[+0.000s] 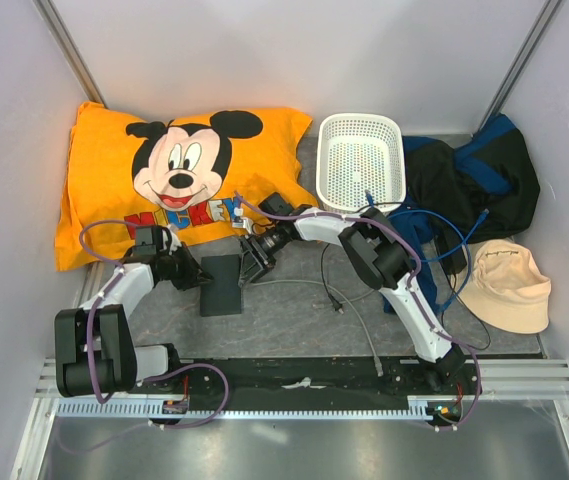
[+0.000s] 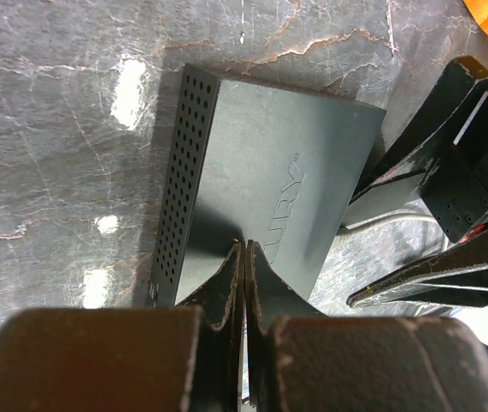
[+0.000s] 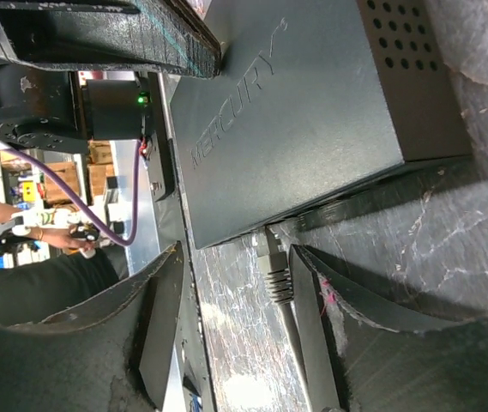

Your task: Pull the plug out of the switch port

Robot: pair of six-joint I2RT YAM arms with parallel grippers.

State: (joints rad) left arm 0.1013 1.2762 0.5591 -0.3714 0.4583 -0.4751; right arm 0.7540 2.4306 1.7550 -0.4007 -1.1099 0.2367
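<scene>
The plug [image 3: 274, 270] sits in the switch [image 1: 222, 285], flat on the table [image 1: 294, 320]: nothing pulled yet. Left gripper [image 2: 242, 257], fingers pressed together and empty, bears on its top; right gripper [image 3: 235, 257] stands wide open astride the plug, with grip and pull left to do

L gripper [image 2: 243, 251] pinched closed, aimed 4 o'clock; R gripper [image 3: 231, 273] spread wide, aimed 8 o'clock, top view.

You see a matte dark-grey switch port [image 2: 278, 163], dotted with rows of holes, on a grey tabletop [image 2: 55, 172] veined pale like marble. The pillow [image 1: 104, 180] is orange with a cartoon mouse, the basket [image 1: 361, 121] white mesh, the hat [image 1: 509, 290] beige.
</scene>
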